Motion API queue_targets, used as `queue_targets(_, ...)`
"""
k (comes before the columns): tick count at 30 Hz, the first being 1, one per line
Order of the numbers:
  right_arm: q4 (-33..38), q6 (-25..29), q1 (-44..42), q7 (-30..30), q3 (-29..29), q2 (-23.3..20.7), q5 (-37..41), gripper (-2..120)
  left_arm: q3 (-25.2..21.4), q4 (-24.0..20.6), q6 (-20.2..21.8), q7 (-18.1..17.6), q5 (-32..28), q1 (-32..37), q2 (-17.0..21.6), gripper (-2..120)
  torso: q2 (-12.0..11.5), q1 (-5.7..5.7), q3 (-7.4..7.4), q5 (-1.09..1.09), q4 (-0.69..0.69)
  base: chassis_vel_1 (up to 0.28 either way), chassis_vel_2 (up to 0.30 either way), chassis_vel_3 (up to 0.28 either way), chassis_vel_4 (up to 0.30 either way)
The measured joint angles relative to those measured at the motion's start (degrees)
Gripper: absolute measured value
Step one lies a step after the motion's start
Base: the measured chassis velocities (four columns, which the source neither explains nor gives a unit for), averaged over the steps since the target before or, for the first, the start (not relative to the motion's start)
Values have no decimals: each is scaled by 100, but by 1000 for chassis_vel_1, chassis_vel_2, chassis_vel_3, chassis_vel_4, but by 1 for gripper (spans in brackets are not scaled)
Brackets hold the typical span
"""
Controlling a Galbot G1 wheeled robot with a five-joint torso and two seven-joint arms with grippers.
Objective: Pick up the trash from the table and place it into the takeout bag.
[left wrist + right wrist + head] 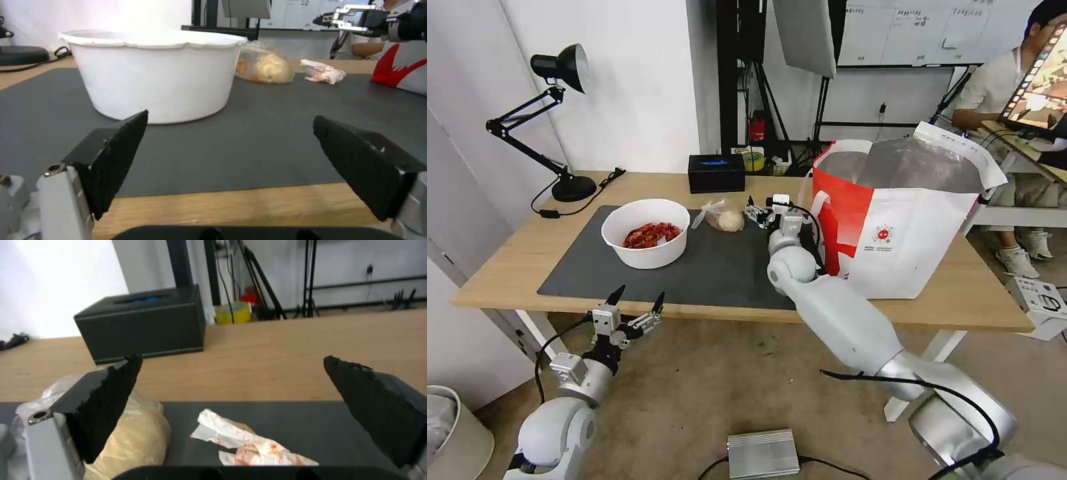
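Note:
On the table (pixel 514 260), a white bowl (pixel 644 233) of red shells sits on the dark mat (pixel 720 267). To its right lies a clear bag with a beige lump (pixel 725 217). A crumpled, red-stained tissue (pixel 249 445) lies on the mat just past that lump bag (pixel 133 440). My right gripper (pixel 756 212) hangs open a little above the tissue, its fingers (pixel 111 396) spread wide. The takeout bag (pixel 904 220) stands open at the right, foil lining showing. My left gripper (pixel 634 303) is open off the table's front edge, facing the bowl (pixel 155 76).
A black tissue box (pixel 715 172) sits at the back edge, with a yellow tape roll (pixel 754 160) off the table beyond it. A black desk lamp (pixel 560 120) stands back left. A grey box (pixel 762 453) lies on the floor, with a white bin (pixel 454 433) at lower left.

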Motion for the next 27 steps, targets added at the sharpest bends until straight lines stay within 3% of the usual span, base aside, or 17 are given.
queue_targets(14, -674, -868, 461, 157, -96, 375, 463, 100, -25, 33, -24, 108, -9, 13, -47, 100, 0, 0, 0, 0, 0, 0, 0, 0, 0)
queue_targets(27, -1391, -827, 522, 118, -76, 559, 396, 100, -15, 73, -133, 146, -8, 92, -90, 100, 0, 0, 0, 0, 1, 0, 0, 0, 0)
